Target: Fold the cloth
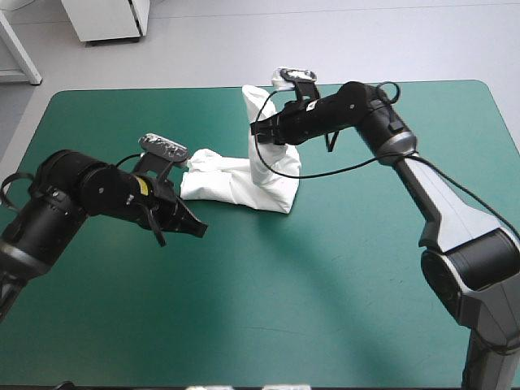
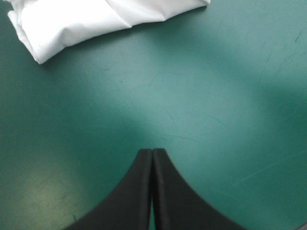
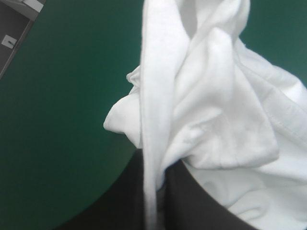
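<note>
The white T-shirt (image 1: 244, 179) lies partly folded at the table's middle, with one end pulled up into a tall strip. My right gripper (image 1: 262, 127) is shut on the T-shirt's raised end, and a white fold (image 3: 152, 143) runs between its black fingers. My left gripper (image 1: 197, 230) hovers high over the teal-green cover, shut and holding nothing, a little in front of the shirt's left end (image 2: 72, 24).
Bare teal-green cover (image 1: 325, 309) stretches across the table's front and right. The table's far edge (image 1: 203, 88) runs just beyond the lifted cloth. A white cabinet (image 1: 106, 18) stands on the floor past it.
</note>
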